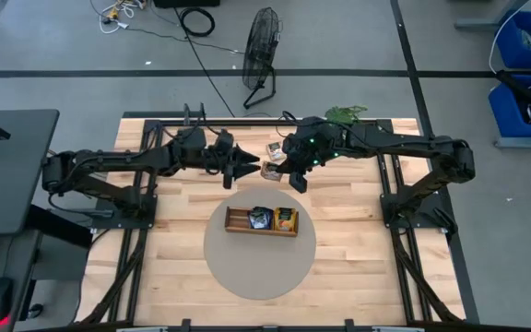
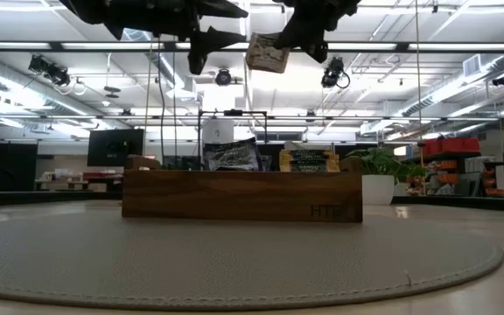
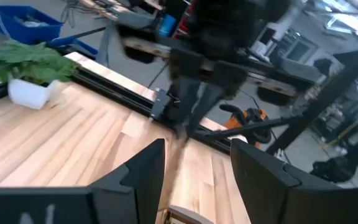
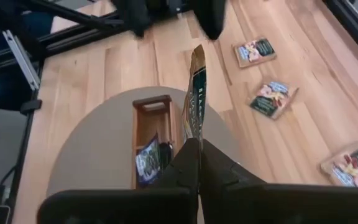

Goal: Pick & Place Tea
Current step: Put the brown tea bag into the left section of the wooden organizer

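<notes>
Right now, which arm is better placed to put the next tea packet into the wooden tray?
The right arm. The right gripper is already shut on a tea packet, raised above the wooden tray. The left gripper is open and holds nothing.

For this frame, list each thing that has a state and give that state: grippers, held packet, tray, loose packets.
Right gripper: shut on a tea packet, raised above the table.
Held tea packet: edge-on, hanging in the air above the tray.
Left gripper: open, empty, raised beside the right one.
Wooden tray: upright on the round mat, holding packets standing in it.
Loose packets: lying flat on the table.
</notes>
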Action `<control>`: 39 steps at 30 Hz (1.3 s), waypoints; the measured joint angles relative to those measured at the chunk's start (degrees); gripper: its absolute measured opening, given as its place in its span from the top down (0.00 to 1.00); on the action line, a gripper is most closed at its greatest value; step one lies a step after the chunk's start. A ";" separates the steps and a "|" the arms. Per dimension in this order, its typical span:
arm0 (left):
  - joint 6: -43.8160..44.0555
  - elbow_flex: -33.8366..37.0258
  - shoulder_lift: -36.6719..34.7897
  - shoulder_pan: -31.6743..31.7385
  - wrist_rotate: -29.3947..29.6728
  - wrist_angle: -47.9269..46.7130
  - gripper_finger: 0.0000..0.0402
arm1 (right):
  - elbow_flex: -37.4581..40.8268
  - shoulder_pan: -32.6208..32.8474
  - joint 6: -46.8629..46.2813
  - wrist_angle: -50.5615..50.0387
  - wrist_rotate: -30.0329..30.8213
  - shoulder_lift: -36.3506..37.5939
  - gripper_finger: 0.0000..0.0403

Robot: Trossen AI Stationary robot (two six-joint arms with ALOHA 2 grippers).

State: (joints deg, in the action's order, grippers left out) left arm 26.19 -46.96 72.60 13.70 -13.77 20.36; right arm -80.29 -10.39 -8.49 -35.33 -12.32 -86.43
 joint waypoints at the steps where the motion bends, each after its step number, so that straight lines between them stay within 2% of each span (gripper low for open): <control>1: -0.69 -0.01 0.00 -0.24 0.07 0.03 0.54 | 0.02 0.00 0.07 -0.14 -0.13 -0.17 1.00; 18: -1.35 0.00 0.17 -0.42 1.15 -0.12 0.57 | 0.02 0.50 0.61 4.13 -1.20 -0.59 1.00; 22: -1.37 0.00 0.17 -0.42 0.82 -0.09 0.67 | 0.02 0.50 0.32 5.22 -1.73 -0.79 1.00; 30: -1.36 0.00 0.17 -0.38 -0.06 0.10 0.96 | 0.02 0.50 -0.25 5.87 -2.21 -0.79 1.00; 36: -0.01 0.00 0.17 -0.38 -0.45 0.01 0.99 | 0.02 0.50 -1.21 6.01 -2.26 -0.79 1.00; 39: 1.67 -0.02 0.15 -0.56 -0.47 -0.17 0.99 | 0.02 0.46 -1.65 6.00 -3.36 -0.42 0.97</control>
State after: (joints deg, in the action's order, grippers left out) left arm 27.86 -46.98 72.75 13.14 -14.24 20.19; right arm -80.27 -9.93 -10.14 -29.33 -15.68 -86.86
